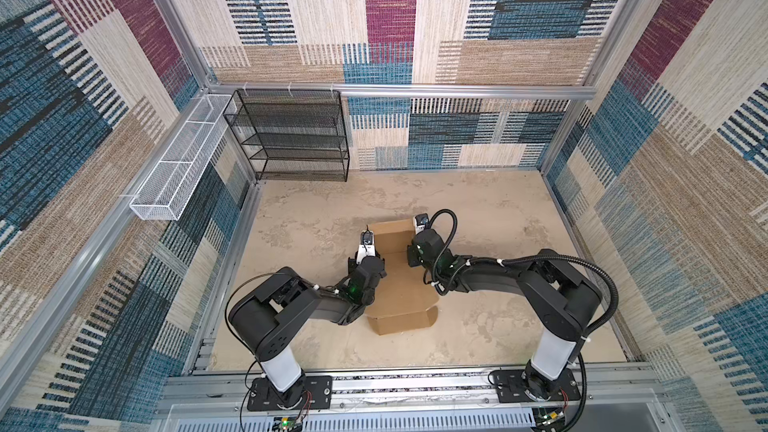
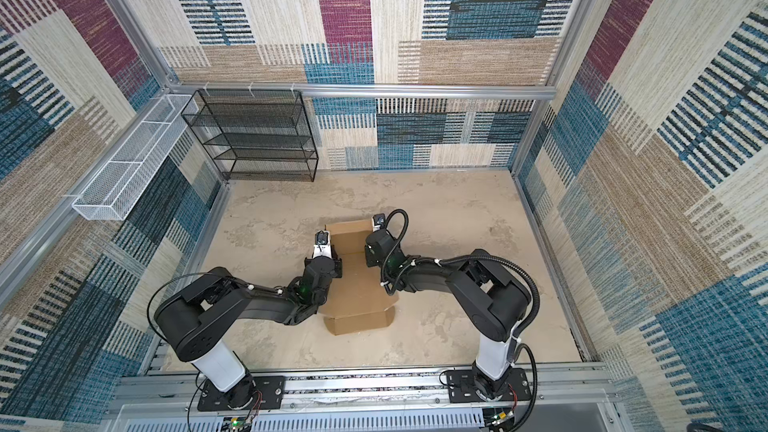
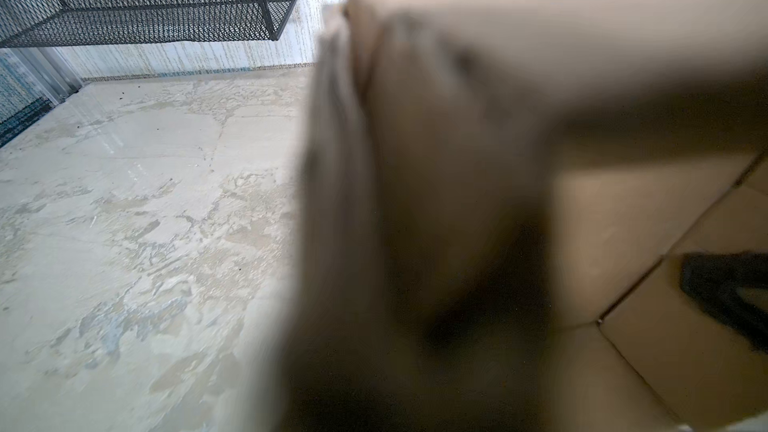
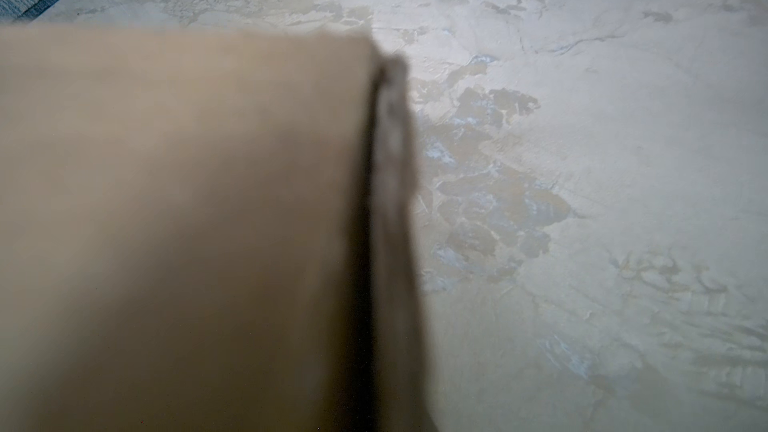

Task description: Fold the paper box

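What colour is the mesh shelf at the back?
Black; the shelf shows best in a top view.

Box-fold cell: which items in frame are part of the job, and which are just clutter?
In the job:
- paper box, partly folded, on the table
- left gripper and right gripper, one at each side of it

Just lying about:
- black mesh shelf at the back wall
- white mesh basket on the left wall
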`<state>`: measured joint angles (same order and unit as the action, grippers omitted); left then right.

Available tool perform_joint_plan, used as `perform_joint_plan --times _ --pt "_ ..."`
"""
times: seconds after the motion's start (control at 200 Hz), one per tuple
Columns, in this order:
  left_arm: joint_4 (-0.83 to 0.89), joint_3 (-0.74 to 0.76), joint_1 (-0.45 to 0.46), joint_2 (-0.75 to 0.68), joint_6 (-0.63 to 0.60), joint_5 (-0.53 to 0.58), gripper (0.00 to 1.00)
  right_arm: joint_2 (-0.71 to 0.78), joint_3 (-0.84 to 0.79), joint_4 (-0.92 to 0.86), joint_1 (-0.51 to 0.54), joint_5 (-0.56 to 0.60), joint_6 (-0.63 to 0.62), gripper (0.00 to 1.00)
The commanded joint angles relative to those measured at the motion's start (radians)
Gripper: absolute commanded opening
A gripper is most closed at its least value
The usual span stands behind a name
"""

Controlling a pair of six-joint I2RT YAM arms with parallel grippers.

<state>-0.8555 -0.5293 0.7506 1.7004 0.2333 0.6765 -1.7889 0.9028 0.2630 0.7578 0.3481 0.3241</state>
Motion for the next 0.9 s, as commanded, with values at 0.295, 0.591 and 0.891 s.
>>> perform_joint_plan --times 0.295,0.591,0.891 --pt "-0.020 0.019 0.000 -0.021 -0.014 0.026 0.27 -0.006 0.018 -0.017 0.001 -0.001 0.023 0.04" --pt "-0.133 0.049 0.000 0.000 -0.030 0.063 0.00 -0.006 0.018 -0.026 0.001 -0.006 0.023 0.04" --pt "-0.157 0.061 0.001 0.016 -0.025 0.031 0.00 -0.008 0.040 -0.055 0.001 -0.009 0.024 0.03"
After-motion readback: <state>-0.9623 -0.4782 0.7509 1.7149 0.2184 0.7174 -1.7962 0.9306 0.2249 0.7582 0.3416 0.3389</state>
